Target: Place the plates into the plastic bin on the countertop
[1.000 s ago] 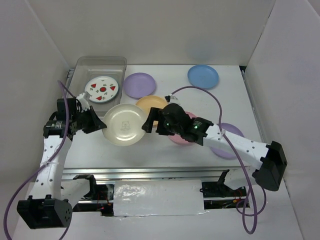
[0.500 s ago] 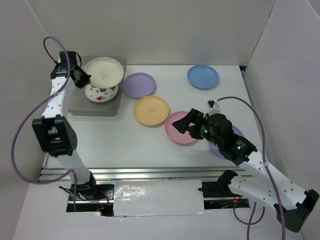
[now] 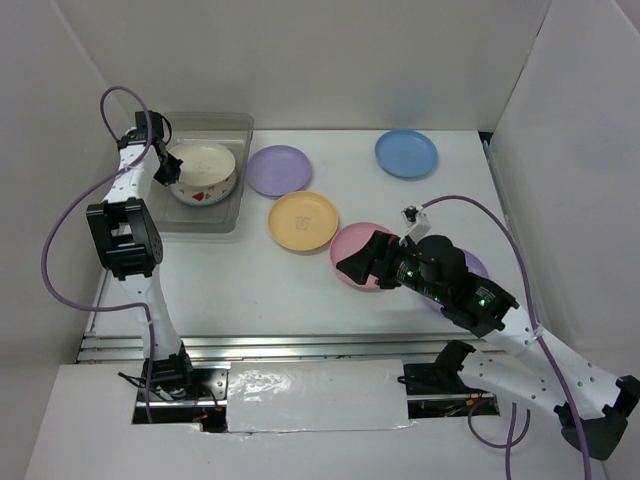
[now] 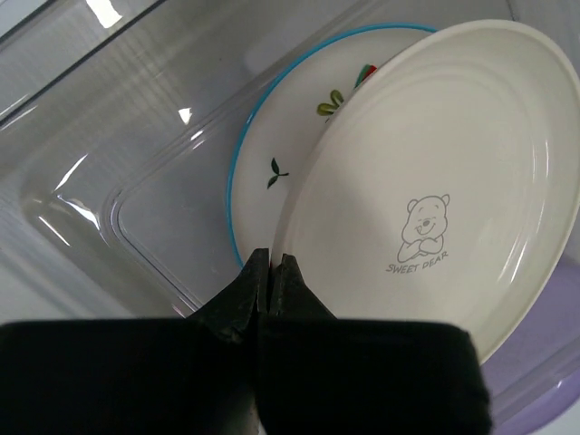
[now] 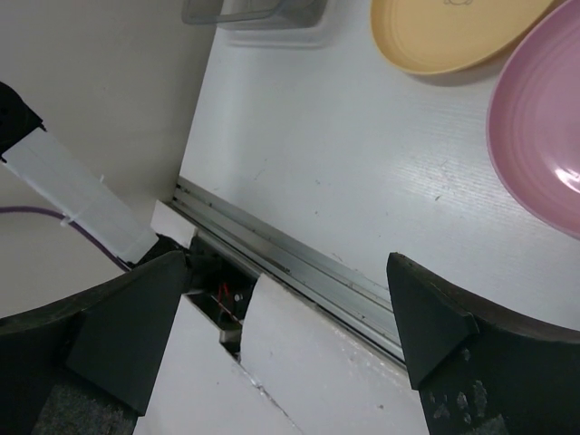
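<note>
On the white countertop (image 3: 250,285) before you, the clear plastic bin (image 3: 205,123) sits at the far left, with the fruit-print plate (image 4: 272,149) lying inside it. The cream plate (image 3: 205,165), printed with a small bear, leans tilted over that plate within the bin's walls. Five plates lie outside the bin: a lilac plate (image 3: 279,170) just beside it, the blue plate (image 3: 406,153) at the far right, the yellow-orange plate (image 3: 304,221), the pink plate (image 3: 350,240) right next to that one, and a second lilac plate (image 3: 472,263) half hidden by your right arm. Your left gripper (image 4: 272,272) is pinched tight on the cream plate's rim. Your right gripper (image 3: 356,263) hangs over the pink plate's near edge, jaws spread wide, holding nothing.
</note>
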Action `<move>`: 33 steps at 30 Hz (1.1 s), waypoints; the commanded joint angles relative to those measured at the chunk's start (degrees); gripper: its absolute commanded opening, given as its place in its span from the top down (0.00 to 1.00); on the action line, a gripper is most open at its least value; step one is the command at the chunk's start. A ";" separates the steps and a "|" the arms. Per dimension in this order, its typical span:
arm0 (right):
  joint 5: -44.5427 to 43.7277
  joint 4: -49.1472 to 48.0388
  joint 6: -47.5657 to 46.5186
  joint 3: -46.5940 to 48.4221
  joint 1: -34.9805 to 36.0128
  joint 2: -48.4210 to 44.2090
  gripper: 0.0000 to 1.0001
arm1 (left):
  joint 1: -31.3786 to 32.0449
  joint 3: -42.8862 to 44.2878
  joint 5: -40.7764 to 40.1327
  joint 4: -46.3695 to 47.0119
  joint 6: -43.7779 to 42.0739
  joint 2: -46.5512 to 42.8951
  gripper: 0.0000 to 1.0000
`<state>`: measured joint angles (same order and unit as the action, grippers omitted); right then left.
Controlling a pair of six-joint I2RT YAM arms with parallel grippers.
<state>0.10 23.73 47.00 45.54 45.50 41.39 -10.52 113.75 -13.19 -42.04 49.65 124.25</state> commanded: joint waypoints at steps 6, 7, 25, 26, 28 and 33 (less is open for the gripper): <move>-2.38 0.97 -1.56 3.68 3.19 0.71 0.00 | -1.08 -2.04 0.01 1.96 0.98 -1.89 0.11; -2.47 1.06 -1.56 4.20 3.54 0.71 0.00 | -0.99 -3.18 -0.25 2.31 0.98 -4.51 0.01; -20.49 13.98 1.25 12.99 5.13 -3.67 0.00 | 35.80 -48.61 -7.10 15.04 7.74 -52.52 0.01; -20.32 14.07 0.99 13.08 4.96 -4.20 0.00 | 36.88 -49.32 -8.07 14.71 10.09 -52.09 0.01; -19.70 14.59 1.07 13.35 4.87 -5.26 0.00 | 40.13 -49.68 -11.06 14.44 11.08 -49.02 0.01; -17.94 14.51 0.90 11.86 4.87 -6.41 0.00 | 42.34 -43.64 -13.00 14.71 9.24 -36.57 0.01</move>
<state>-17.39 37.30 47.94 56.38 50.59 35.00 31.16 65.23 -22.22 -30.13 57.60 83.74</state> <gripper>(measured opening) 0.998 0.993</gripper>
